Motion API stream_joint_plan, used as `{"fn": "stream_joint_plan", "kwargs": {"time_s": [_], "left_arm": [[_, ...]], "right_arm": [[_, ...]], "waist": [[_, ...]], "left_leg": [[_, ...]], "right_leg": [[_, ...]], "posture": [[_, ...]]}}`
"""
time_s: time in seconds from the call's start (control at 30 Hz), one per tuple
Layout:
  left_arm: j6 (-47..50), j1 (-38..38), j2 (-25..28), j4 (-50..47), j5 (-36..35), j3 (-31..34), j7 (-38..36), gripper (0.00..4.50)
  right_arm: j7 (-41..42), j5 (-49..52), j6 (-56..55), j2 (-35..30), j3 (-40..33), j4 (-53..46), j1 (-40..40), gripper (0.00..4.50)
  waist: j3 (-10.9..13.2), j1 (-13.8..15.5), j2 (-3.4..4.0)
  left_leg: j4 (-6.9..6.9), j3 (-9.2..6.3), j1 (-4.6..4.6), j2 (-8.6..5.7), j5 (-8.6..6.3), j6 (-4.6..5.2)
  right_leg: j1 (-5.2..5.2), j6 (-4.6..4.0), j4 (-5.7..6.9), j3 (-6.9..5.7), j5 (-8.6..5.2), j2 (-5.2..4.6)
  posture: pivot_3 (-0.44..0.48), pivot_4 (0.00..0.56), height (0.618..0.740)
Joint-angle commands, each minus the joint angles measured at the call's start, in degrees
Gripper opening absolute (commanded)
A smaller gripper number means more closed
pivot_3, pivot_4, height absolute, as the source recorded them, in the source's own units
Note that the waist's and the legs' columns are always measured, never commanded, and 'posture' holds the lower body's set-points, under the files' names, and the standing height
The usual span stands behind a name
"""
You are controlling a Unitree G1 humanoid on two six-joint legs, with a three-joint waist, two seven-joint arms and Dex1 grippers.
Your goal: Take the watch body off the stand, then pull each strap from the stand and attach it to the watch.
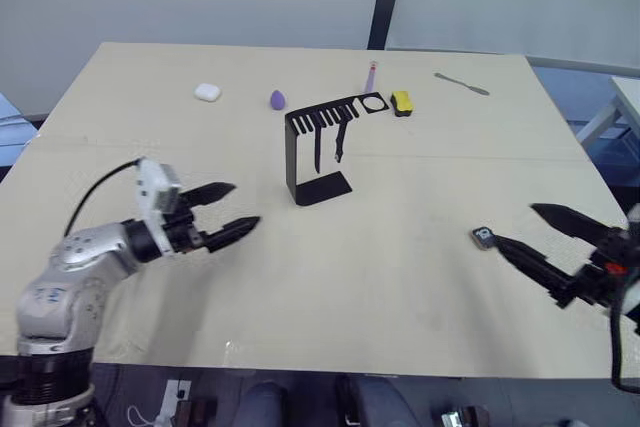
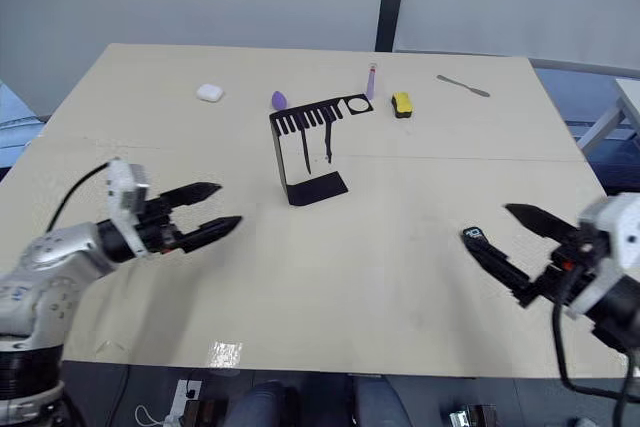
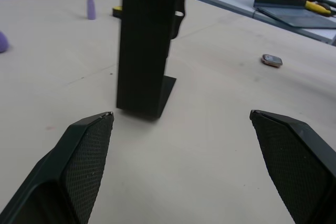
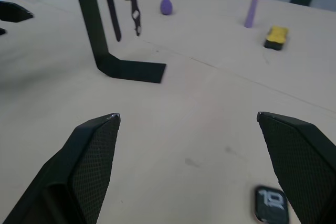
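Lying loose near the table's right edge, watch point(image 1: 484, 238) is sitting by gaping right gripper point(image 1: 537, 232); no straps showing, just a small square face; left gripper point(image 1: 229, 211) gaping too.

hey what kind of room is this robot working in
Probably a lab or test room, not a home: a bare pale table in front of plain grey wall panels, a small black stand set out with a few props, and a second table with tools beside it.

Bright even light, soft shadows, faint glare at table point(image 2: 225, 352) edge
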Motion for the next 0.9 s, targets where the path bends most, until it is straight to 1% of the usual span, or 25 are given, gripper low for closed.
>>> {"fn": "stream_joint_plan", "kwargs": {"time_s": [0.03, 0.13, 0.2, 0.4, 0.5, 0.6, 0.73, 0.8, 0.83, 0.87, 0.9], "left_arm": [[0.4, -1.9, -4.2, -2.5, 5.9, -3.2, 10.8, 4.50], [-0.8, -2.1, -7.5, -2.2, 8.5, -6.0, 13.4, 4.50], [-1.4, -2.6, -8.7, -1.1, 9.5, -7.3, 13.9, 4.50], [-5.6, -9.3, -13.8, 7.9, 15.3, -11.0, 17.8, 4.50], [-7.8, -11.0, -15.5, 10.1, 19.2, -12.5, 20.5, 4.50], [-8.7, -11.1, -17.2, 10.7, 22.1, -13.8, 22.8, 4.50], [-9.9, -11.1, -18.6, 11.6, 24.0, -13.0, 25.1, 4.50], [-10.6, -11.5, -18.9, 12.1, 24.4, -12.6, 25.6, 3.98], [-10.8, -11.7, -18.9, 12.4, 24.6, -12.8, 25.3, 3.64], [-10.9, -11.9, -19.1, 12.7, 24.8, -13.0, 25.2, 3.19], [-10.7, -12.2, -19.1, 13.1, 25.0, -13.3, 25.0, 2.63]], "right_arm": [[-4.5, 2.0, 0.2, -0.1, 7.3, -3.1, -5.4, 4.46], [-5.3, 1.2, 0.3, -0.4, 13.7, -2.3, -10.3, 4.46], [-5.6, 0.1, 0.2, -0.3, 16.4, -1.3, -12.4, 4.46], [-5.4, -6.4, -0.8, 1.1, 26.9, 1.8, -18.6, 4.46], [-5.5, -8.1, -1.3, 2.2, 28.5, 2.8, -19.9, 4.46], [-5.6, -9.2, -1.6, 3.0, 28.9, 3.4, -20.4, 4.46], [-5.9, -10.5, -1.5, 3.9, 28.9, 3.4, -20.4, 4.46], [-5.9, -11.2, -1.6, 4.3, 29.1, 3.5, -20.4, 4.50], [-5.9, -11.5, -1.6, 4.6, 29.2, 3.6, -20.4, 4.50], [-5.9, -11.9, -1.7, 4.8, 29.4, 3.6, -20.4, 4.50], [-5.9, -12.4, -1.7, 5.0, 29.5, 3.7, -20.4, 4.50]], "waist": [[0.0, 0.0, -0.01], [0.0, 0.0, -0.03], [0.0, 0.1, -0.03], [0.0, 0.3, -0.05], [0.0, 0.3, -0.05], [0.0, 0.1, -0.05], [0.0, 0.2, -0.05], [0.0, 0.1, -0.05], [0.0, 0.1, -0.05], [0.0, 0.1, -0.05], [0.0, 0.1, -0.05]], "left_leg": [[0.05, 0.00, 0.00, -0.01, 0.00, 0.01], [0.03, -0.02, -0.06, -0.01, 0.01, -0.01], [0.05, 0.00, -0.08, -0.01, 0.01, -0.01], [0.16, -0.02, -0.08, -0.02, 0.05, 0.08], [0.13, -0.02, -0.11, -0.02, 0.06, 0.05], [0.12, -0.01, -0.16, -0.02, 0.06, 0.05], [0.11, -0.01, -0.16, -0.02, 0.06, 0.05], [0.14, -0.01, -0.16, -0.02, 0.08, 0.03], [0.14, -0.01, -0.15, -0.02, 0.09, 0.03], [0.14, -0.01, -0.15, -0.02, 0.10, 0.04], [0.14, -0.01, -0.14, -0.02, 0.10, 0.03]], "right_leg": [[0.01, 0.02, 0.01, 0.00, 0.01, 0.00], [-0.02, 0.03, -0.03, 0.00, 0.02, 0.02], [-0.03, 0.04, -0.05, 0.01, 0.02, 0.01], [-0.01, 0.08, -0.03, 0.00, 0.05, 0.00], [-0.04, 0.09, -0.04, 0.00, 0.05, 0.00], [-0.08, 0.12, -0.02, 0.00, 0.06, 0.00], [-0.09, 0.12, -0.06, 0.00, 0.07, -0.01], [-0.09, 0.12, -0.05, 0.00, 0.07, -0.01], [-0.09, 0.12, -0.03, 0.01, 0.07, -0.01], [-0.09, 0.12, -0.02, 0.01, 0.07, -0.02], [-0.09, 0.12, -0.01, 0.00, 0.07, -0.01]], "posture": [[0.000, 0.150, 0.740], [0.000, 0.150, 0.740], [0.000, 0.150, 0.740], [0.000, 0.150, 0.740], [0.000, 0.150, 0.740], [0.000, 0.150, 0.740], [0.000, 0.150, 0.740], [0.000, 0.150, 0.740], [0.000, 0.150, 0.740], [0.000, 0.150, 0.740], [0.000, 0.150, 0.740]]}}
